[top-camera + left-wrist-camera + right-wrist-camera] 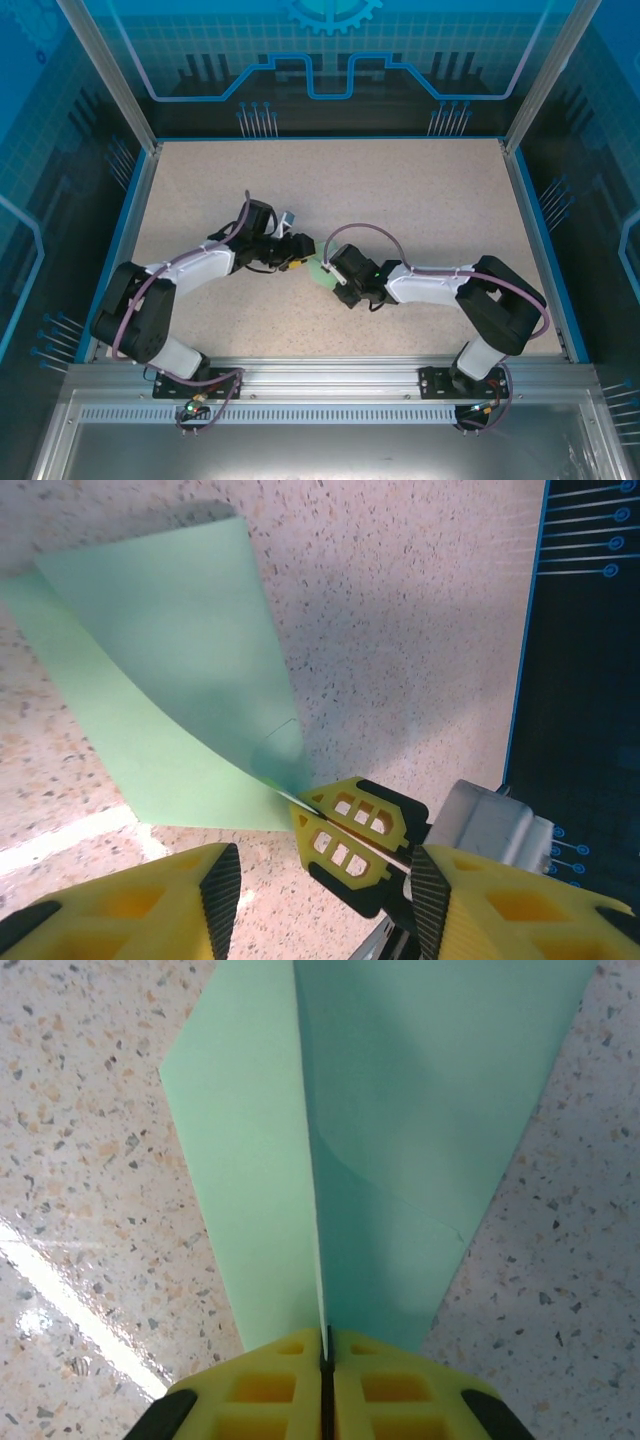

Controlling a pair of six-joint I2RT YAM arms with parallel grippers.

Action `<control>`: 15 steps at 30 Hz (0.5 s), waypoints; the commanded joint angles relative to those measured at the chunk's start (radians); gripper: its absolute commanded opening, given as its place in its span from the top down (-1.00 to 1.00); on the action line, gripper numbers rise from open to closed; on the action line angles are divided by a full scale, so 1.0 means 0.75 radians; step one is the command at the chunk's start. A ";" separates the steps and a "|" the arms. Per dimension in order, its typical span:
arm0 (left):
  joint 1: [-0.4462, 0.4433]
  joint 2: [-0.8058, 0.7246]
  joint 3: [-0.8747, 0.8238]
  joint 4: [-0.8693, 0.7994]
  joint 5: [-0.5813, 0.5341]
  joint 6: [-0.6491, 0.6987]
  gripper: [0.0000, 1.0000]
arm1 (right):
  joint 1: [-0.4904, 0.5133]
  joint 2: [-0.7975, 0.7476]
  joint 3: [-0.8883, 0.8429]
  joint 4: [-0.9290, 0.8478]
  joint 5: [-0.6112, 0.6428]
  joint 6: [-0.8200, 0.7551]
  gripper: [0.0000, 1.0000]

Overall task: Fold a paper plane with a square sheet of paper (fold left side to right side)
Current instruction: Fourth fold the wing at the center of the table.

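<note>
My right fingers were pressed together on the narrow tip of the pale green paper plane, pinching it along its centre crease. The paper widened away from them, one flap lying flat on the speckled table, the other looking slightly raised. My left fingers stood spread apart close to that pinch. From above, both arms met near the table's middle, the plane between them.

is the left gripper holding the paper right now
No, the left gripper stands open beside the paper; the right gripper pinches it.
</note>
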 commanded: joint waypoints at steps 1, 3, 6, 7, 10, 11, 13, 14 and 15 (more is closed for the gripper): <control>0.031 -0.057 -0.038 -0.076 0.004 0.048 -0.06 | 0.003 0.024 -0.030 0.000 -0.038 -0.011 0.82; 0.041 -0.070 -0.058 -0.077 0.005 0.049 -0.07 | 0.006 0.029 -0.036 -0.001 -0.044 -0.016 0.82; 0.041 -0.066 -0.090 -0.057 0.022 0.038 -0.07 | 0.008 0.028 -0.046 0.007 -0.048 -0.009 0.82; 0.040 -0.060 -0.106 -0.030 0.034 0.026 -0.07 | 0.008 0.026 -0.049 0.012 -0.051 -0.006 0.82; 0.039 -0.027 -0.152 0.074 0.090 -0.026 -0.07 | 0.008 0.019 -0.048 0.016 -0.058 -0.001 0.82; 0.037 -0.011 -0.159 0.101 0.108 -0.043 -0.08 | 0.008 0.018 -0.047 0.015 -0.059 -0.003 0.82; 0.034 0.019 -0.166 0.148 0.122 -0.068 -0.09 | 0.008 0.018 -0.045 0.016 -0.065 -0.003 0.82; 0.031 0.030 -0.166 0.160 0.120 -0.075 -0.10 | 0.006 0.017 -0.043 0.019 -0.075 -0.001 0.82; 0.029 0.040 -0.166 0.171 0.120 -0.084 -0.10 | 0.006 0.016 -0.043 0.022 -0.084 0.004 0.82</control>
